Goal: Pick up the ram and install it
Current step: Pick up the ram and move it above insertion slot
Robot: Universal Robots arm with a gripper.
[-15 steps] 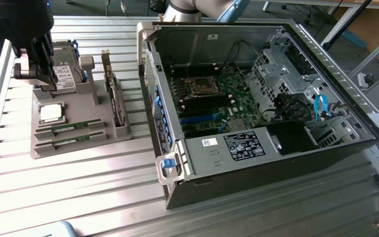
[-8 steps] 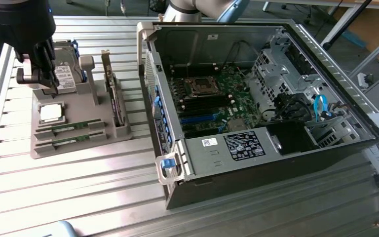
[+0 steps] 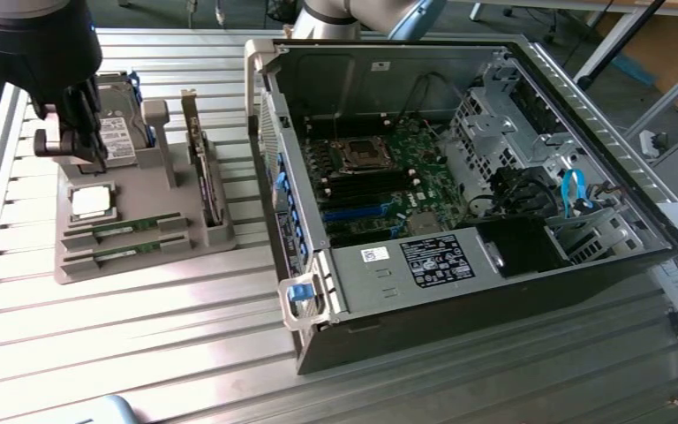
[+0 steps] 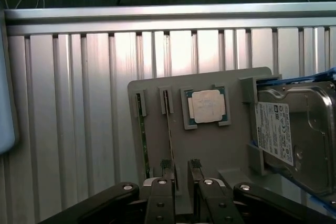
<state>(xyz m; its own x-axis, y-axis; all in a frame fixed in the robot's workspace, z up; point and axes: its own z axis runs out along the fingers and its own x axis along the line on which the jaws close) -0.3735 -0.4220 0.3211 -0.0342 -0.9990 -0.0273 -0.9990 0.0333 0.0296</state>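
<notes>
Gripper hangs open, empty, over the grey tray — two ram sticks stand on edge in its slots, parallel, ends toward the gripper.

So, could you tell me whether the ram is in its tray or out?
In: both ram sticks lie in slots of the grey tray, neither lifted.

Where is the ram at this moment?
Two ram sticks sit edge-up in slots of the gray holder tray at the exterior view's left, next to the processor chip and apart from the open computer case.
</notes>
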